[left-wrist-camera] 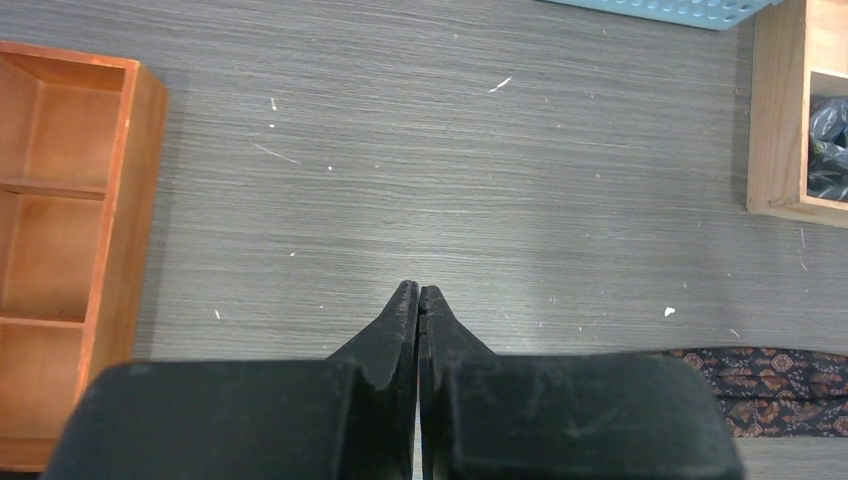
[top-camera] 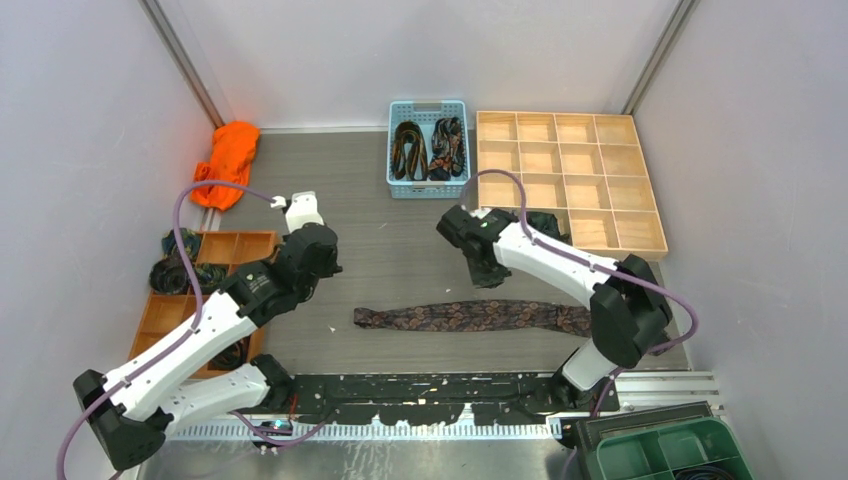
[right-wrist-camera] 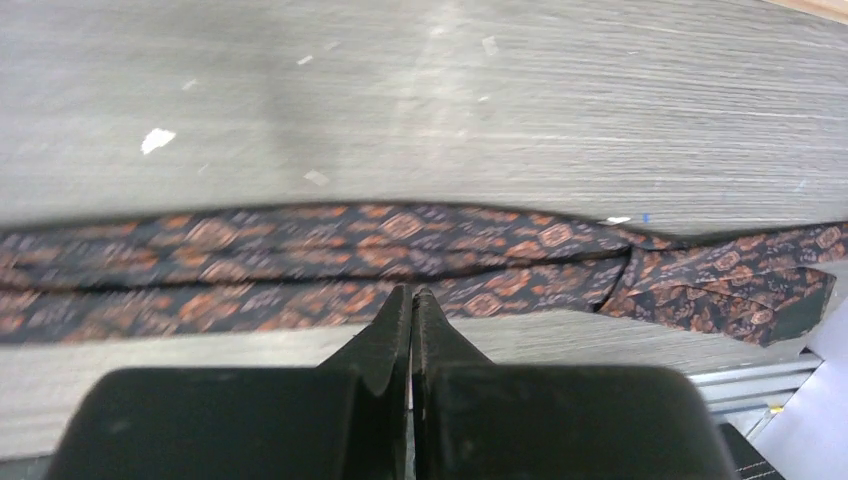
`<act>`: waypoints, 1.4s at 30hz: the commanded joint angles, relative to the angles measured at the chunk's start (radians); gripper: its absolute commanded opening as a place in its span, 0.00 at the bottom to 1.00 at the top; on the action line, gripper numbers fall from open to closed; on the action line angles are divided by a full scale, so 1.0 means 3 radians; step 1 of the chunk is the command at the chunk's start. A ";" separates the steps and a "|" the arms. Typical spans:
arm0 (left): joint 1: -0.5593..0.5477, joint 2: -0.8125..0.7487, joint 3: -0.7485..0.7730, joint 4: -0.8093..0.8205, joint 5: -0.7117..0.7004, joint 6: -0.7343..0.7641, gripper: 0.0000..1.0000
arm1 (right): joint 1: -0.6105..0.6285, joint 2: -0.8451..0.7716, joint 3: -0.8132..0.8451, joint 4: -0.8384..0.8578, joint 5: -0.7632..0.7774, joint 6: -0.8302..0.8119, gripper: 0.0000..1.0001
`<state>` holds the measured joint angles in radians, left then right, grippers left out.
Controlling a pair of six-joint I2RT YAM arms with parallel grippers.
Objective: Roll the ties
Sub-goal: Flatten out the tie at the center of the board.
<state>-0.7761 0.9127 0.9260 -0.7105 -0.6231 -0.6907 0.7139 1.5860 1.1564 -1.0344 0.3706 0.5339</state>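
Observation:
A brown-maroon paisley tie (top-camera: 470,316) lies flat and unrolled across the table in front of the arm bases. In the right wrist view it (right-wrist-camera: 300,260) runs across the frame, folded double, with its end at the right. My right gripper (right-wrist-camera: 412,292) is shut and empty, hovering just beyond the tie's far edge; in the top view it (top-camera: 489,277) sits above the tie's middle. My left gripper (left-wrist-camera: 418,288) is shut and empty over bare table, left of the tie's end (left-wrist-camera: 775,385); in the top view it (top-camera: 322,262) is up and left of the tie.
A blue basket (top-camera: 394,150) at the back holds two folded ties (top-camera: 447,147). A pale wooden compartment box (top-camera: 570,180) stands at back right with a dark coil (top-camera: 545,222) in a near cell. An orange tray (top-camera: 235,247) with tie coils (top-camera: 172,272) is at the left. An orange cloth (top-camera: 228,160) lies at back left.

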 commanded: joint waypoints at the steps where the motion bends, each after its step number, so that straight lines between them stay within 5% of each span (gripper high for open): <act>1: 0.0061 0.0081 -0.0007 0.0280 0.0100 0.0037 0.00 | 0.0476 0.0020 0.0072 -0.0230 0.0010 0.0151 0.08; 4: 0.0113 0.0135 0.0036 0.0246 0.0161 0.0046 0.00 | 0.0758 0.0151 0.0055 -0.0154 -0.0044 0.0249 0.32; 7: 0.0141 0.0159 0.0065 0.0195 0.0162 0.0083 0.00 | 0.0878 0.0273 0.0048 0.0037 -0.0211 0.0267 0.45; 19: 0.0199 0.0063 -0.0010 0.0107 0.0180 0.0045 0.00 | 0.0898 0.0670 -0.0112 0.0676 -0.0549 0.0176 0.56; 25: 0.0223 0.0025 0.0011 0.0049 0.0171 0.0037 0.00 | 0.0896 0.0732 -0.0420 0.1025 -0.0802 0.0310 0.51; 30: 0.0244 0.0029 0.0040 0.0015 0.0170 0.0042 0.00 | 0.0894 0.0819 -0.0553 0.1140 -0.0833 0.0362 0.25; 36: 0.0260 0.0103 0.0054 -0.0017 0.0198 0.0023 0.00 | 0.0885 0.0850 -0.0599 0.1228 -0.0907 0.0347 0.22; 42: 0.0280 0.0131 0.0071 -0.0030 0.0264 -0.0022 0.00 | 0.0840 0.0800 -0.0685 0.1354 -0.0927 0.0340 0.05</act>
<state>-0.6994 0.9516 0.9230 -0.7235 -0.5518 -0.6796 0.9668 1.7477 1.0428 -0.7383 0.1062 0.6086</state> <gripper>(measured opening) 0.006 0.082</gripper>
